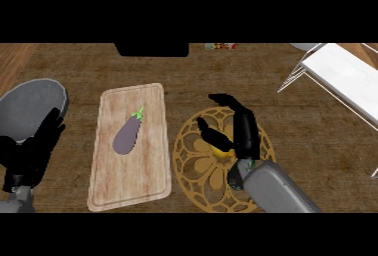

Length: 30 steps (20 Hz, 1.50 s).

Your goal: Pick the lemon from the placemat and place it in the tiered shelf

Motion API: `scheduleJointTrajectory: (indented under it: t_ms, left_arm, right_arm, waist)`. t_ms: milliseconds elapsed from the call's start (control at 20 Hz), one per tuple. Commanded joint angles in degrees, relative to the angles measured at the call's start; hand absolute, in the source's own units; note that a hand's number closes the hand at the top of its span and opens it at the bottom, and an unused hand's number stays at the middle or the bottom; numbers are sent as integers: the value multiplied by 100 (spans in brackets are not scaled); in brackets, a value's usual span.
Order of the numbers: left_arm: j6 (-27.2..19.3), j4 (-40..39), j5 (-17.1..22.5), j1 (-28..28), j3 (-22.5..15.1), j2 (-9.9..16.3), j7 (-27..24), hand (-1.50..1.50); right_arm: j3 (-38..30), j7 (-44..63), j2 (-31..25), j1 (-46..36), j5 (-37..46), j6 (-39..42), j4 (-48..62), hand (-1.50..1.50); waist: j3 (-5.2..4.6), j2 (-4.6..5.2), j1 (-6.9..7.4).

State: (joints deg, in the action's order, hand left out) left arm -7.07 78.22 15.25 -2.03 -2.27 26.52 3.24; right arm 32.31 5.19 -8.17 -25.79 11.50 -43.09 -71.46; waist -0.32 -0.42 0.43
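- Nearest, the right hand (235, 131) comes in from the lower edge over the round gold placemat (193, 172), fingers and thumb apart, not yet around the lemon (220, 151).
- The lemon shows only as a yellow patch under the hand; it seems to sit on the placemat.
- At the left edge the left hand (33, 150) rests with fingers straight, holding nothing.
- Left of the placemat a wooden board (151, 165) lies on the desk (310, 135) with an eggplant (127, 136) on it.
- Farther off, upper right, stands the white shelf (347, 75).
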Motion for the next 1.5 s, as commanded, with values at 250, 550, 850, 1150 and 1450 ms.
scheduleJointTrajectory:
  t_ms: [250, 550, 850, 1150, 1450]
  left_arm:
    - [117, 26, -22, 386, 126, 82, -47, 0]
    - [308, 77, 130, 491, 265, 195, -88, 0]
    - [268, 109, 64, 410, 183, 95, -76, 0]
    - [281, 139, 80, 355, 232, 59, 49, 0]
    - [323, 362, 64, 195, 272, 63, 230, 0]
  right_arm:
    - [1153, 2726, 512, -71, 2917, -668, 282, -150]
    - [1197, 4582, 213, -455, 3891, 1227, 266, -150]
    - [1609, 5644, 299, -935, 3460, 3931, -7, -150]
    - [1493, 6580, 433, -1305, 3259, 5607, -529, -150]
    - [1170, 6574, 359, -1232, 3224, 6085, -532, -150]
  waist:
    - [-4, -73, -207]
    - [-9, -116, -256]
    - [2, -51, -145]
    - [23, 3, -94]
    - [30, 31, -52]
